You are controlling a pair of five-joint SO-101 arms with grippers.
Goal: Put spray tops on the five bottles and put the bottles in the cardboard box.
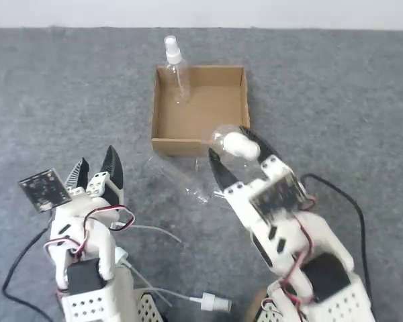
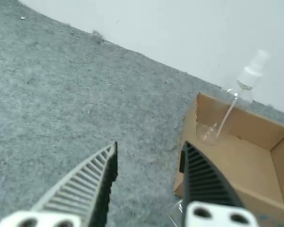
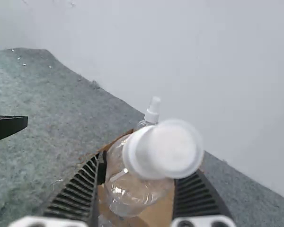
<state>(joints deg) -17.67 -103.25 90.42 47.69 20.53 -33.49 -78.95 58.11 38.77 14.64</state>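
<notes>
- Three clear plastic bottles are in sight, along with one open brown cardboard box (image 1: 245,100), at least two loose white spray tops (image 1: 213,303) and two arms.
- The first bottle, a slim one with a white spray top fitted (image 1: 177,74), stands upright in the box's far left corner.
- The second bottle, which carries a round white top (image 1: 218,139), is held in the right hand (image 1: 230,145). The black ribbed fingers are closed against its sides.
- In the high view this bottle sits over the box's near right corner. In the right wrist view its white top faces the camera and its clear body (image 3: 128,189) lies between the fingers.
- The third bottle, clear and with no top that I can make out (image 1: 181,178), lies on its side on the grey felt-covered desk (image 1: 54,100). It is just in front of the box's near wall, between the two arms and touching neither hand.
- The left hand (image 1: 98,155) is to the left of the box with its jaws part open and nothing between them. The lying bottle is off to its right, apart from it.
- One loose spray top lies on the desk at the near edge, between the two arm bases, with a thin tube trailing from it.
</notes>
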